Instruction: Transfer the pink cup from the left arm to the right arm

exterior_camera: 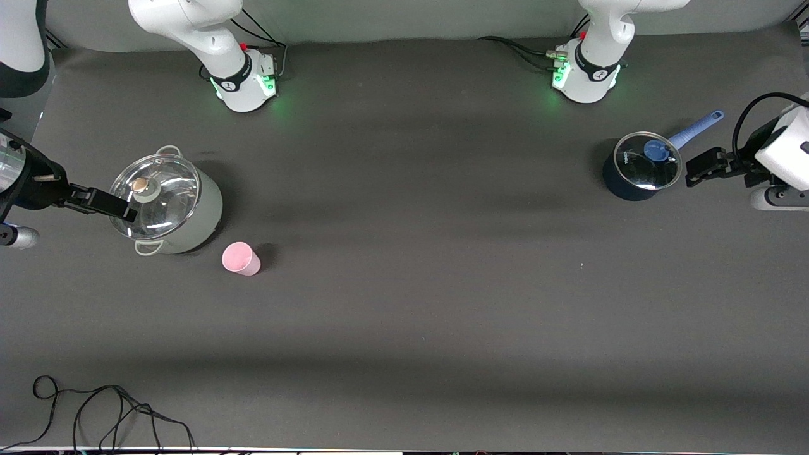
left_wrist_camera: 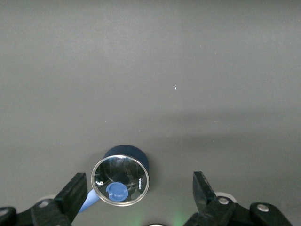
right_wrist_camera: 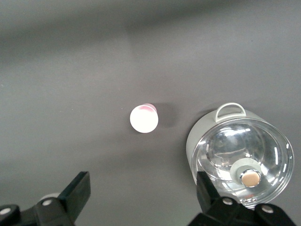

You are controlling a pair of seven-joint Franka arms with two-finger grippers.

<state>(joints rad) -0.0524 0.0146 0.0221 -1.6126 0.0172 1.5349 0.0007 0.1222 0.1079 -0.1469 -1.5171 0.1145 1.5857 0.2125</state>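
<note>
Pink cup (exterior_camera: 241,258): upright on the table, just beside the pale green pot (exterior_camera: 165,205), nearer the front camera.
Right gripper (exterior_camera: 120,209): over the pot's glass lid (exterior_camera: 155,195), jaws wide, empty; arm cut off at frame edge.
Left gripper (exterior_camera: 698,169): beside the dark blue saucepan (exterior_camera: 639,167), jaws spread, empty; arm partly out of frame.
</note>
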